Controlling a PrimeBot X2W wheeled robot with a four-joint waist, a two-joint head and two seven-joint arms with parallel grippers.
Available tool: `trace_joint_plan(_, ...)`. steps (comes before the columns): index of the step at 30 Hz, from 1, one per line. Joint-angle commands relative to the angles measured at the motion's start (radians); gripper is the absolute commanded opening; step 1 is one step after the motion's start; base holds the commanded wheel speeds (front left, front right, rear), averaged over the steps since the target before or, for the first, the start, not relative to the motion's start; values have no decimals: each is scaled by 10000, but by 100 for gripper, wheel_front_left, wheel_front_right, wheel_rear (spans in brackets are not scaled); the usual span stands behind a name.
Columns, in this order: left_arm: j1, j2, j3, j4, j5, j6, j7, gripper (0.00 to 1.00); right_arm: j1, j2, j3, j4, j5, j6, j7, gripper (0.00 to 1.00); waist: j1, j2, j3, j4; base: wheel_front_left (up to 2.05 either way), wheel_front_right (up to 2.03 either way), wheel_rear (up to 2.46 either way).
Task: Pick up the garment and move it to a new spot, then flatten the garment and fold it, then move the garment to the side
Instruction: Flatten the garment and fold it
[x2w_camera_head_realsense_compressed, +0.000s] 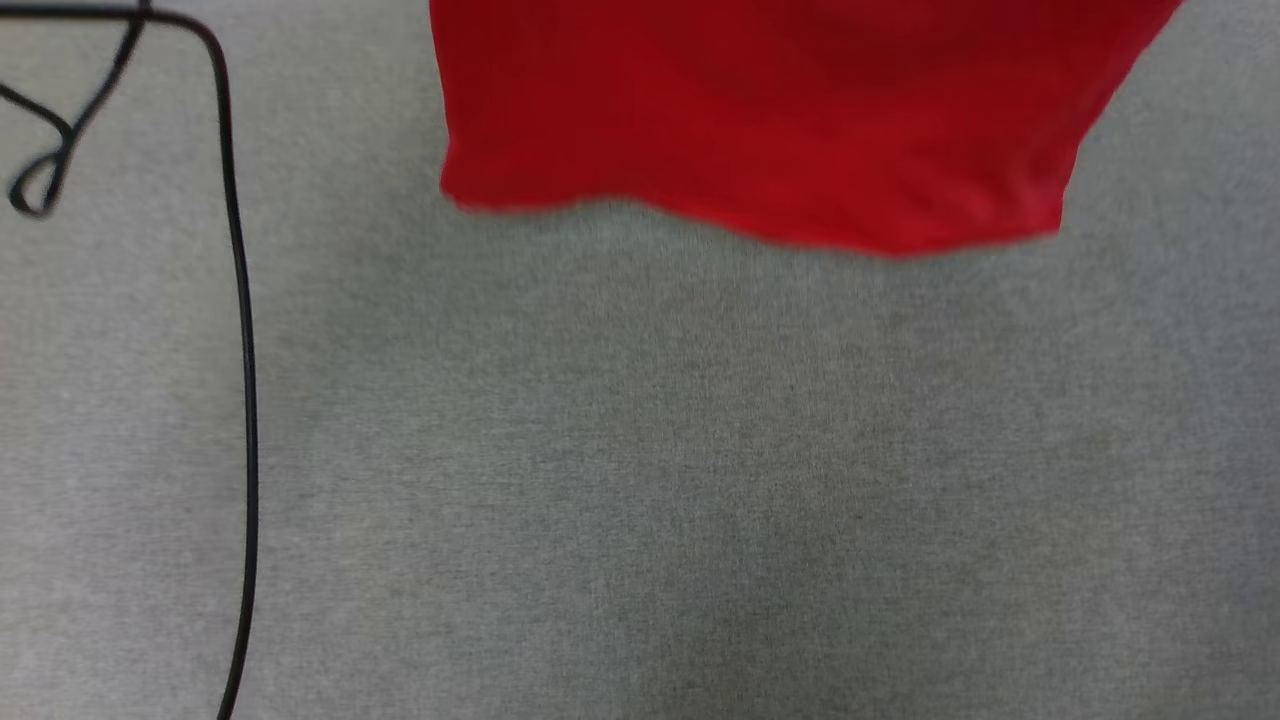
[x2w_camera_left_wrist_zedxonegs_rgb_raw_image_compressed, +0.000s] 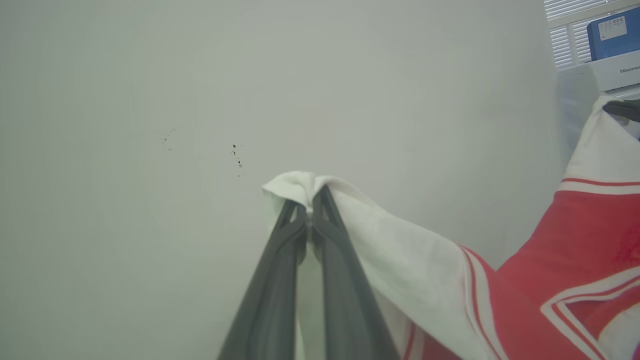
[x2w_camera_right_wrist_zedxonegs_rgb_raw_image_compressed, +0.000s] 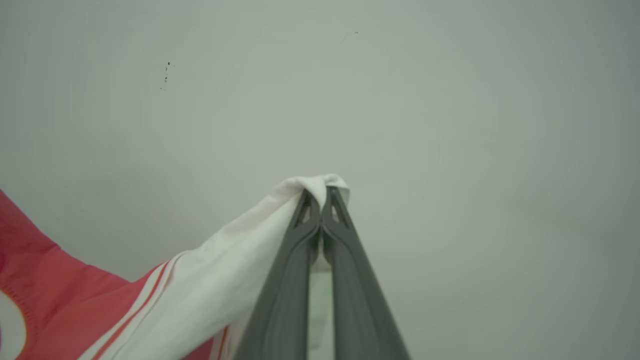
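garment (x2w_camera_left_wrist_zedxonegs_rgb_raw_image_compressed: 400, 255) hangs pinched between left tool (x2w_camera_left_wrist_zedxonegs_rgb_raw_image_compressed: 310, 207) and right tool (x2w_camera_right_wrist_zedxonegs_rgb_raw_image_compressed: 322, 200).

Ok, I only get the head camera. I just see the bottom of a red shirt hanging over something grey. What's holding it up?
Observer: The left gripper is shut on one white sleeve of the garment.
Operator: And the other side?
Observer: The right gripper is shut on the other white sleeve.
Operator: So it isn't all red?
Observer: No. Each sleeve ends in red-and-white striped edges where it meets the red.
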Motion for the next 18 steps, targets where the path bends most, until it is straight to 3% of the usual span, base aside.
trace_joint_plan(1,-240,-50,11,167,83,-47,-61,0,-363,30,87,201,-74,-14,-103,0,-2,0,582,-156,0,0,0)
trace_joint_plan(10,-2557,-569,222,2369,294,-310,-670,0,-3807,350,816,2556,-642,-14,-1136,0,-2,0,1653,-290,0,0,0)
trace_joint_plan(18,-2830,-777,-74,3770,193,-497,-1390,0,-4709,668,1439,4352,-656,-14,-1976,0,-2,0,2011,-202,0,0,0)
